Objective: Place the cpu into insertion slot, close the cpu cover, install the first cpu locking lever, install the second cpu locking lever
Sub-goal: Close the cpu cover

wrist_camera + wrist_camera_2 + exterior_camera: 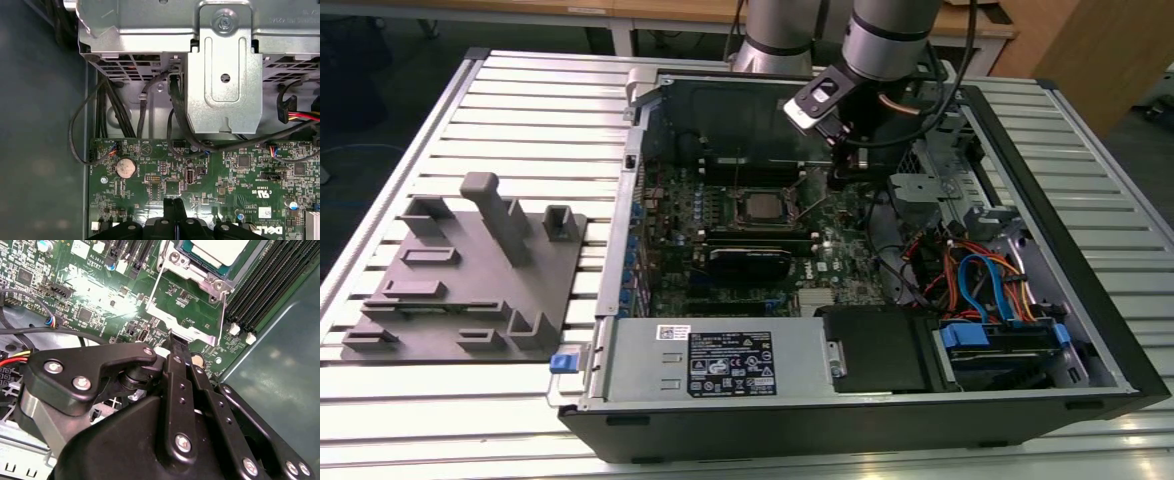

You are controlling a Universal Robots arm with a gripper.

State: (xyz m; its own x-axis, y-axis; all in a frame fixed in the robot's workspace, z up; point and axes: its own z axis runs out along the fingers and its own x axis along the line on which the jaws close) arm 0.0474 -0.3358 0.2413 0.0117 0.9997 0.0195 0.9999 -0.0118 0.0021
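Second wrist view is showing my pincer (173, 340) hanging low over the motherboard (85, 300), and I am holding its fingers pressed together with nothing visibly clamped between them. Just ahead of my tips the cpu cover (162, 316) is standing swung open toward me, green board showing through its cut-out. Its free edge is looking very close to my tips, though I am not able to tell whether we are touching. Beyond the cover, farther from me, the cpu (220, 249) is sitting flat in the insertion slot (192, 269), so the placing looks done and the cover looks like the piece in hand. I am judging that cover to be light, thin stamped metal: stiff enough to push, slick at the rim, and turning only on its hinge at the socket side. I am reckoning the free edge nearest me is the place to bear on it, squarely, since a tip slipping off could be landing on the board's small parts. I am treating the chip itself as fragile and best left alone.
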